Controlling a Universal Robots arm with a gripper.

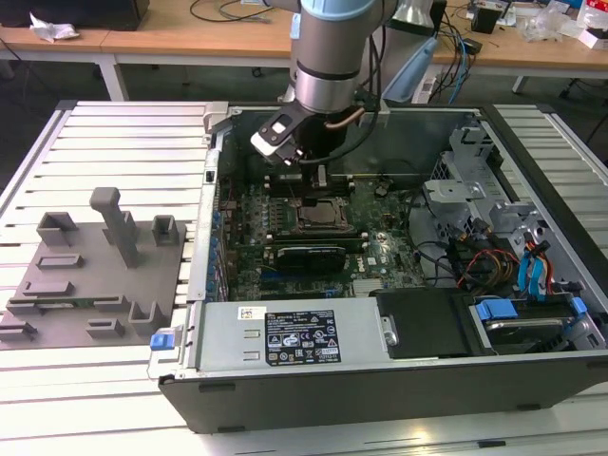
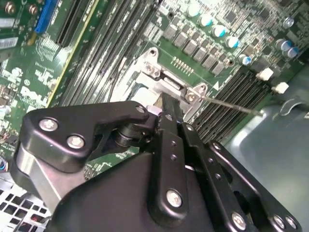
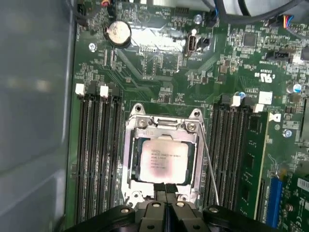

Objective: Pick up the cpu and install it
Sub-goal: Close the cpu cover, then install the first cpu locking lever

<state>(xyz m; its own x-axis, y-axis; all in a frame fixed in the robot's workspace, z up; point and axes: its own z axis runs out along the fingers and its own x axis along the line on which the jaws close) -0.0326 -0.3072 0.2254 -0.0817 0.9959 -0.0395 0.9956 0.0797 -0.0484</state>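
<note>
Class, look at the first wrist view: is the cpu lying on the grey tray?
No. The cpu sits inside the socket frame on the green board.

One cpu (image 3: 163, 160), one grey tray (image 1: 90, 285).

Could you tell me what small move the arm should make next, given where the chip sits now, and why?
I would probably lift the gripper straight up a little. In the first wrist view the cpu lies flat and square inside the socket frame, so it looks seated, and the closed fingertips sit at its near edge. A vertical retreat seems least likely to nudge the chip or the thin lever beside it.
</note>
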